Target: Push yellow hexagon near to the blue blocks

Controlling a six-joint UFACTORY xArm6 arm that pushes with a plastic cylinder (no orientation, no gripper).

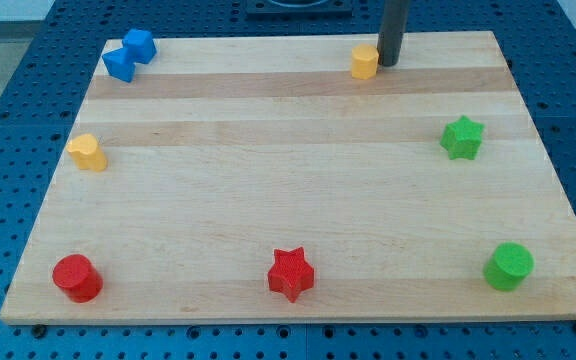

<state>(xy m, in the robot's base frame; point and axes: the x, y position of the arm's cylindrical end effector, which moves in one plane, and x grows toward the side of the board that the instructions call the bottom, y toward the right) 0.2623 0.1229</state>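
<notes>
Where my tip (pixel 389 64) rests | touching yellow hexagon (pixel 365 61) | its right side

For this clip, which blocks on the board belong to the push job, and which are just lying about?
In the job: yellow hexagon at the view's top; two blue blocks at the top left corner; my tip close against the hexagon's right side.

Lying about: yellow block at the left edge, green star, green cylinder, red star, red cylinder.
</notes>
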